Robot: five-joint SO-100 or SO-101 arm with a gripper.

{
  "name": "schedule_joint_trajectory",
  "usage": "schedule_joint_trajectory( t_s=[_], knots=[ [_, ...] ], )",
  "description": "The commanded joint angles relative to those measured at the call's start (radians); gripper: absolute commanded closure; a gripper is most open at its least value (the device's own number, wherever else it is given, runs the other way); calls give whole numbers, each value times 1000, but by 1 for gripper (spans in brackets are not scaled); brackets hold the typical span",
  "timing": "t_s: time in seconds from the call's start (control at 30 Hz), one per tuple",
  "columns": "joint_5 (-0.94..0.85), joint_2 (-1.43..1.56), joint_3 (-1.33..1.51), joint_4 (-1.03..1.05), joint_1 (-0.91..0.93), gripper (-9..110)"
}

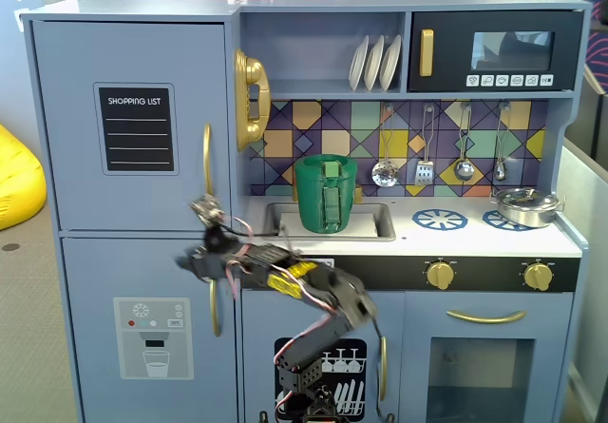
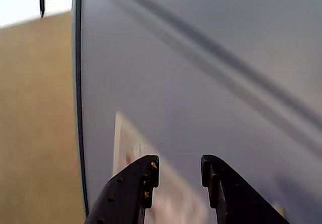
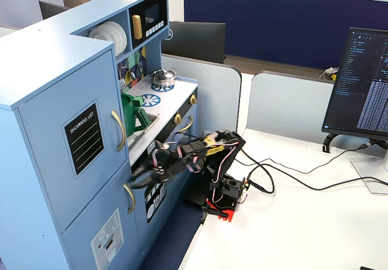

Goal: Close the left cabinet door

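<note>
The left cabinet door [image 1: 133,62] is the large light-blue upper door with the black "SHOPPING LIST" label [image 1: 138,128] and a curved gold handle [image 1: 206,160]. It sits flush with the cabinet in both fixed views [image 3: 54,118]. My gripper [image 1: 193,261] is open and empty. It hovers blurred just below that door, close in front of the lower blue door [image 1: 104,280] with the white dispenser graphic [image 1: 153,337]. In the wrist view my gripper [image 2: 180,166] has its jaws apart and faces the lower door's surface and the graphic [image 2: 126,143].
The arm's base [image 3: 221,194] stands on a white desk [image 3: 291,221] beside the toy kitchen. A green pitcher [image 1: 326,193] sits in the sink. The lower door's gold handle [image 1: 216,307] is right by the gripper. Cables [image 3: 285,179] and a monitor [image 3: 364,82] are at the right.
</note>
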Motion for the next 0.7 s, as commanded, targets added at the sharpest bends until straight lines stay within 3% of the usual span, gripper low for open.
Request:
schedule_joint_trajectory(
  t_s=[0.0,0.23,0.37,0.67],
  knots=[
    [34,333,164,416,230,102],
    [87,683,465,1000,703,101],
    [179,769,528,1193,772,101],
    [276,773,624,1302,818,101]
  ],
)
